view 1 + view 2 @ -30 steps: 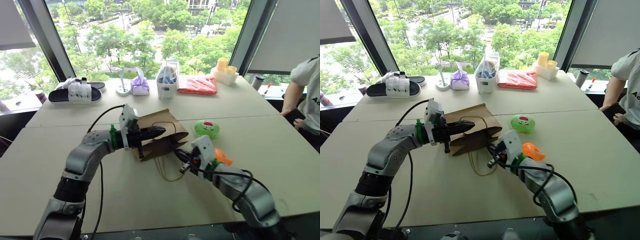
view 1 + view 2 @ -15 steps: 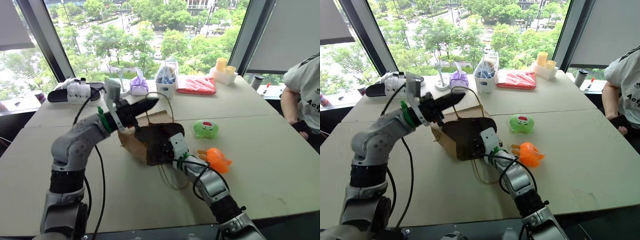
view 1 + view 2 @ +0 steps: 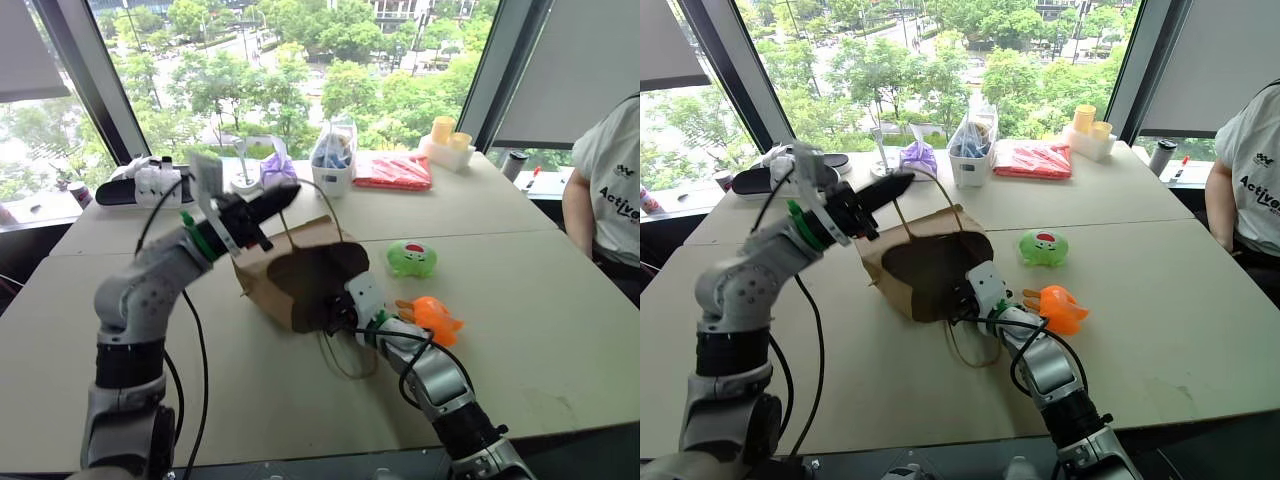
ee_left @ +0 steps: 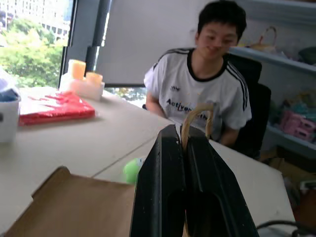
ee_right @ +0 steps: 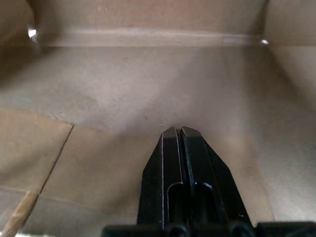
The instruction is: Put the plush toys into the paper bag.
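Right eye view: right hand (image 3: pixel 965 297), fingers together inside the brown kraft paper bag (image 3: pixel 925 262), lies nearest the bright orange finned plush toy (image 3: pixel 1061 308); left hand (image 3: pixel 883 190) is clamped on the bag's tan loop handle (image 4: pixel 196 120).

Far edge: black-and-white sandals (image 3: pixel 150 183) upper left, purple pouch (image 3: pixel 277 170), red packet (image 3: pixel 394 170), yellow cups (image 3: pixel 445 130) upper right.

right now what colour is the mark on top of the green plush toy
Red with white, on the light-green plush toy; the right eye view shows it best.

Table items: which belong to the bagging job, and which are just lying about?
Job: paper bag, green plush toy, orange plush toy.
Lying about: red packet, purple pouch, slippers, yellow cups, white container.
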`<state>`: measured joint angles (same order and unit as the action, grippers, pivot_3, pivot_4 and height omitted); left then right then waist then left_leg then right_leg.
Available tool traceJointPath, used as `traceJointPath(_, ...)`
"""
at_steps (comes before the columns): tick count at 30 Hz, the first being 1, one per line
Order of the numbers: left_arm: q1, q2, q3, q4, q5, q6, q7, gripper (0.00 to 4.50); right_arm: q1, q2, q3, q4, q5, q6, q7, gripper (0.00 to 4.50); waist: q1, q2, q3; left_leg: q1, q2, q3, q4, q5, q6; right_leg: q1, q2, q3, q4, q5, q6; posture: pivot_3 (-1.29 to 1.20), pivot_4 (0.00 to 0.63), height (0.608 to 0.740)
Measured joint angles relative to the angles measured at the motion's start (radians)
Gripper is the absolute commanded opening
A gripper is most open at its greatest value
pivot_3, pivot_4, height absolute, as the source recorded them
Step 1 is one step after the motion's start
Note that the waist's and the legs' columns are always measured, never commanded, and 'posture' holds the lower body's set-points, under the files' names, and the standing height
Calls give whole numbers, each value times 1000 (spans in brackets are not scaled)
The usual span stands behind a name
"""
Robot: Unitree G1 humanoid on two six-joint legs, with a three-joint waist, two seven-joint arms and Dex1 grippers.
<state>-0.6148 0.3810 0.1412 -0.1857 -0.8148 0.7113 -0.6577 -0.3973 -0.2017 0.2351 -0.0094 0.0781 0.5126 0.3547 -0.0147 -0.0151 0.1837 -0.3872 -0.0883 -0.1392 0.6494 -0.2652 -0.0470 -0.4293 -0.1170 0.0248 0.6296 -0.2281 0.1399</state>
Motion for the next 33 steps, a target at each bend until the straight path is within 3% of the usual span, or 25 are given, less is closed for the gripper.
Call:
traceJointPath(8,68,-19,-52,-65,28,-46,-24,63,70,-143,-191,-479,167,294,67,0,3,0,0,-1,0,0,0,-3,5,-1,0,0,0,0,0,0,150,740)
traceJointPath(10,82,-23,-54,-78,27,-50,-28,63,150,-236,-304,-607,235,390,102,0,12,0,0,-2,0,0,0,-4,7,0,-1,0,-2,0,0,0,150,740)
traceJointPath(14,116,-27,-59,-93,28,-53,-29,0,235,-341,-514,-709,302,506,123,1319,18,0,0,-1,0,3,1,-5,8,1,0,0,-3,0,0,0,150,740)
traceJointPath(19,119,-32,-80,-101,41,-72,-36,0,302,-376,-525,-734,322,554,113,3676,22,0,0,0,0,3,1,-5,8,2,-1,0,-2,0,0,0,150,740)
traceJointPath(25,118,-32,-81,-98,44,-87,-37,0,349,-378,-499,-686,313,525,100,3676,26,0,0,0,0,3,2,-5,8,2,-1,0,-2,0,0,0,150,740)
traceJointPath(33,94,-21,-81,-86,51,-89,-34,0,379,-448,-364,-526,176,319,94,3676,25,0,0,0,0,3,1,-5,8,2,-1,0,-2,0,0,0,150,740)
